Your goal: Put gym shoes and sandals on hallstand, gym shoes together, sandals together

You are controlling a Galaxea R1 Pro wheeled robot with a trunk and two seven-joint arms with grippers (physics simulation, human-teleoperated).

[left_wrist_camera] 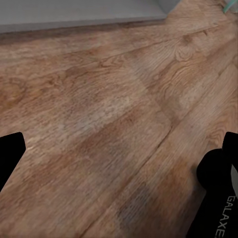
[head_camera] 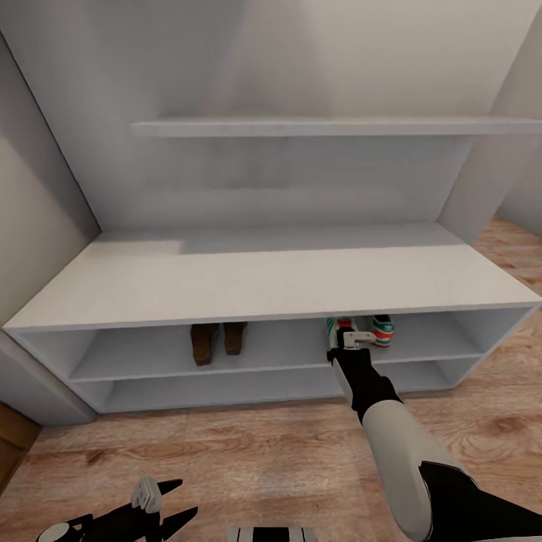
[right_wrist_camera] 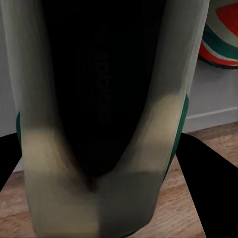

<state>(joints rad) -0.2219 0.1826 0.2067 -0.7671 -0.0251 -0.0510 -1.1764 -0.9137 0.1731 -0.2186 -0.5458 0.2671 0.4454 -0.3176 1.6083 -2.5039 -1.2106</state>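
The light grey hallstand point(head_camera: 263, 278) faces me, and both brown sandals point(head_camera: 218, 340) stand side by side in its upper shelf slot. One gym shoe point(head_camera: 382, 330) sits in the same slot further right. My right gripper point(head_camera: 348, 339) reaches into the slot's mouth, shut on the other gym shoe point(head_camera: 333, 327), right beside the first. The right wrist view shows that held gym shoe point(right_wrist_camera: 99, 99), dark insole up, between the right gripper point(right_wrist_camera: 106, 168) fingers, with its mate point(right_wrist_camera: 222, 39) behind. My left gripper point(head_camera: 158, 506) hangs open over the corridor floor point(head_camera: 248, 452); the left gripper point(left_wrist_camera: 114, 163) holds nothing.
A long stepped shelf point(head_camera: 324, 126) juts from the back panel above the bench top. A wall closes in on the left of the hallstand. A brown wooden edge point(head_camera: 11, 444) shows at the lower left. The lower shelf slot point(head_camera: 226, 388) holds nothing.
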